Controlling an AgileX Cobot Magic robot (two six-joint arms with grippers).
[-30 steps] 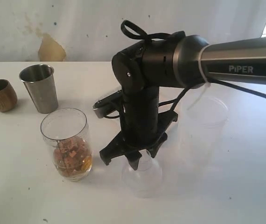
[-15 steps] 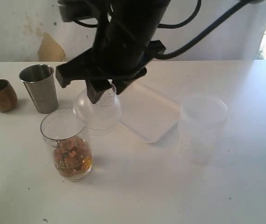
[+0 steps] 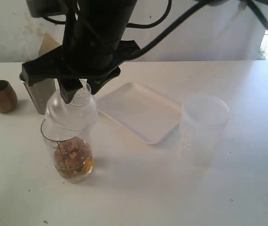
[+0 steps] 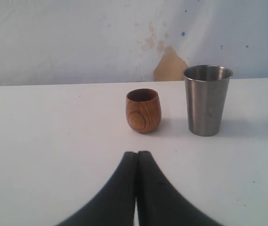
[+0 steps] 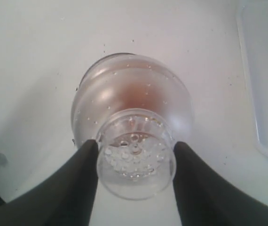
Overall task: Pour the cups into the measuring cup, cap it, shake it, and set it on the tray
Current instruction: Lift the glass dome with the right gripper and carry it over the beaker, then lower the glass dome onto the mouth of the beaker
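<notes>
Clear plastic, that's what my right gripper [image 5: 135,162] has: a see-through domed cap [image 5: 131,103] speckled with droplets, its narrow neck topped by a disc full of small holes. My two black fingers [image 5: 77,188] pinch that neck from either side, partway closed on it.

The dome hangs straight over the tall, narrow clear plastic measuring cup [image 3: 70,157], which stands upright on the white table [image 3: 218,188]. Looking down through the dome, I see a brownish blur below. From the side, the dome's lower edge overlaps the cup's rim; whether it is seated I cannot tell. The bottom of the cup holds a chunky brown-and-orange mix, and the upper part is clear.

My left gripper [image 4: 137,162] is pressed fully together and holds nothing. Ahead of it stand the rounded dark-brown wooden cup [image 4: 143,110] and the tapered shiny steel tumbler [image 4: 207,101], side by side and apart.

The flat white rectangular tray [image 3: 138,110] lies beside the measuring cup, and the wider frosted plastic tub [image 3: 203,125] stands beyond it.
</notes>
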